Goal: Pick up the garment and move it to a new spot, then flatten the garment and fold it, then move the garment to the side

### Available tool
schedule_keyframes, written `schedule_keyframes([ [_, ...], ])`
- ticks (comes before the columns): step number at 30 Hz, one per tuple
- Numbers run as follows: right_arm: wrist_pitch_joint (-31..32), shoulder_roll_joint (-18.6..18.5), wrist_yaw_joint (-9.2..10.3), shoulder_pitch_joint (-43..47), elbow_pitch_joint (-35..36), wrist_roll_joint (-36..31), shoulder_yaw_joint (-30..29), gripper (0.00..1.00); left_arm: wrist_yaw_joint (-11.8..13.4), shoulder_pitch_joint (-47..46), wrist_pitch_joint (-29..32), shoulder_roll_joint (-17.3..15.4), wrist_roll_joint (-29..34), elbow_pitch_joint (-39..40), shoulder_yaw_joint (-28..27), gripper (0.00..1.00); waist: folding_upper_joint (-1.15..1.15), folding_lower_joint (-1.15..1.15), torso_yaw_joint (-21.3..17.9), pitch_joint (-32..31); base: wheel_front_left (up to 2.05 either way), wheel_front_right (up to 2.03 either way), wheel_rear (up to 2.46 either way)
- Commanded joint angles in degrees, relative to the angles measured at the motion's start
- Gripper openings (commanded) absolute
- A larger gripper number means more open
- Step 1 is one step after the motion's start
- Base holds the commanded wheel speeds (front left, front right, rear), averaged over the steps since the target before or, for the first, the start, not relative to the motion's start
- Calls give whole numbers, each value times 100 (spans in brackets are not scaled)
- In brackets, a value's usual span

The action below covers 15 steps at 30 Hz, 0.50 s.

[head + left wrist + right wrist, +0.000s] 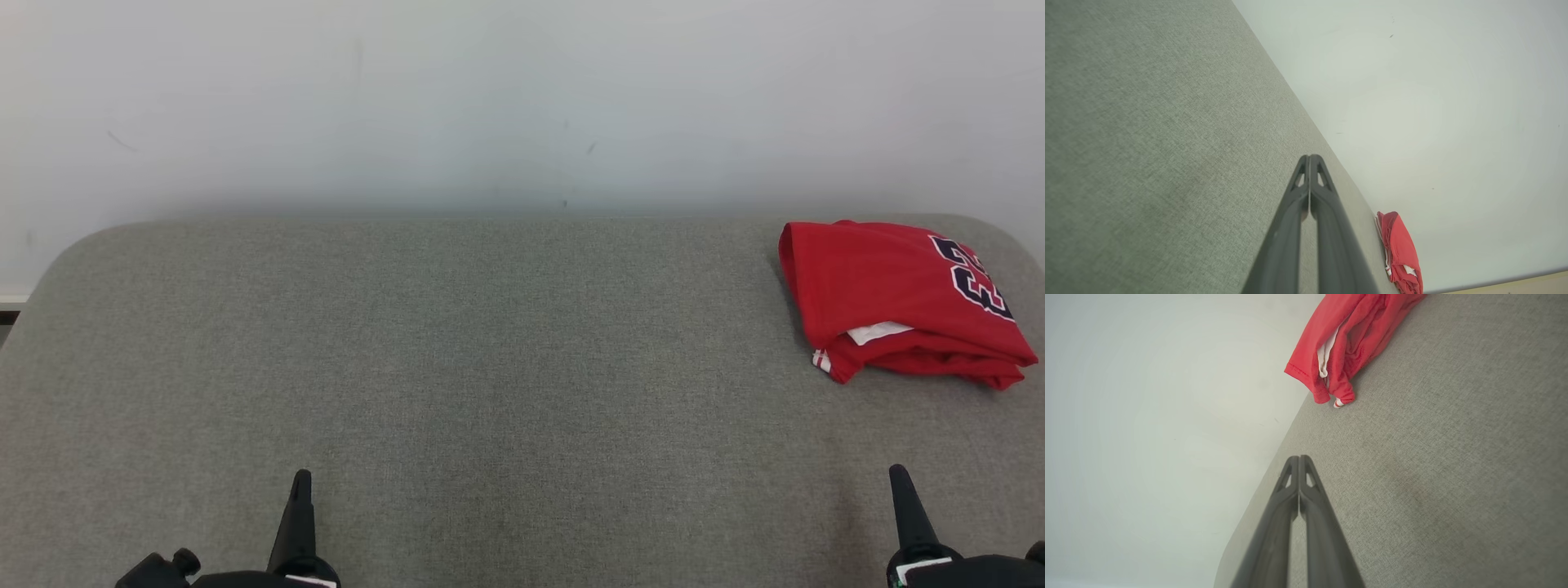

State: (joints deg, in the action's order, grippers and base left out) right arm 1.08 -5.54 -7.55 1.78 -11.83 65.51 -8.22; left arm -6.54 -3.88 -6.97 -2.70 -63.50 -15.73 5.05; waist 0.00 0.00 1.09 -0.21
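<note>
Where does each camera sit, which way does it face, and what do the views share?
Head view: on the head, facing forward and down at the grey fabric surface and white wall; left gripper lower left, right gripper lower right.
Left wrist view: on that wrist, looking along its shut fingers toward the wall.
Right wrist view: on that wrist, looking along its shut fingers over the surface.
Shared: all three show the folded red jersey.

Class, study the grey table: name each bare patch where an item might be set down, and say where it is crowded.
Bare: the grey table from its left edge to the red garment, between the wall and the left gripper and right gripper. Also the strip between garment and right gripper. Crowded: the far right corner, holding the garment.
</note>
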Motion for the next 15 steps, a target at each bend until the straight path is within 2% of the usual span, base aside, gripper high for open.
schedule_keyframes([
  [1, 65, -47, 6, -121, 67, 220, -59, 0, -16, -177, 39, -20, -211, 24, 15, 0, 0, 0, -4, 1, 0, 0, 0],
  [15, 325, -61, 7, -220, 64, 955, -246, 0, -46, -306, 145, -22, -974, -26, 90, 0, 0, 0, -27, 9, 0, 0, 0],
])
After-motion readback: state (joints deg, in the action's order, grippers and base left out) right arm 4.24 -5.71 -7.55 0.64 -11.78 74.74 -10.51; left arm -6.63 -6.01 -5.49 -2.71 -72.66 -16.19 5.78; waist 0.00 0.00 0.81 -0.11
